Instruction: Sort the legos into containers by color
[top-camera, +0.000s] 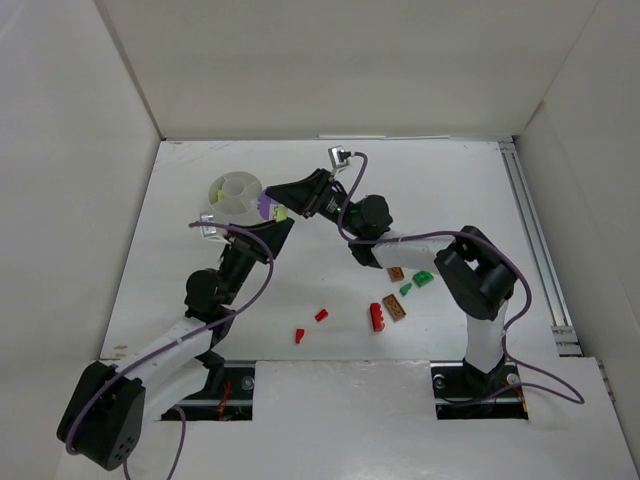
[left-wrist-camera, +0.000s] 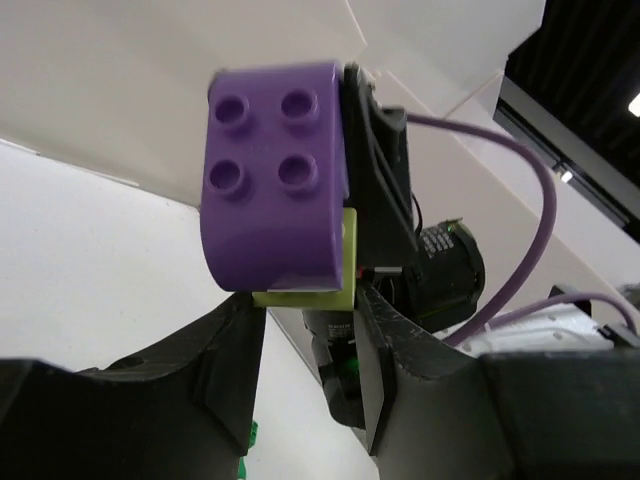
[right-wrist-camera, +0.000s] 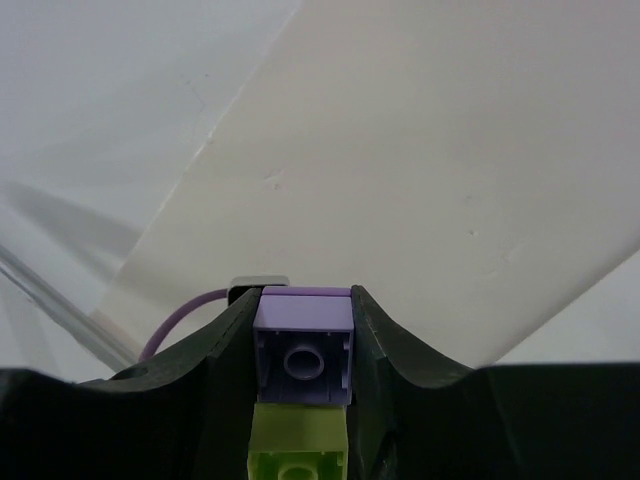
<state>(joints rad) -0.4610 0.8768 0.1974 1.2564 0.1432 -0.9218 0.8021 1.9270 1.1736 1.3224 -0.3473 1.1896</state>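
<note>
Arms meet: left tool (left-wrist-camera: 308, 325) grips lime brick (left-wrist-camera: 300, 297), right tool (right-wrist-camera: 302, 310) purple brick (right-wrist-camera: 302, 360).

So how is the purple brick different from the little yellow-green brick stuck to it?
The purple brick is big, with a rounded side and four studs showing; the yellow-green brick looks much smaller and only peeks out at its edge. The purple brick sits between the right gripper's fingers, while the left gripper pinches the yellow-green brick. Both are joined together and held up off the table.
</note>
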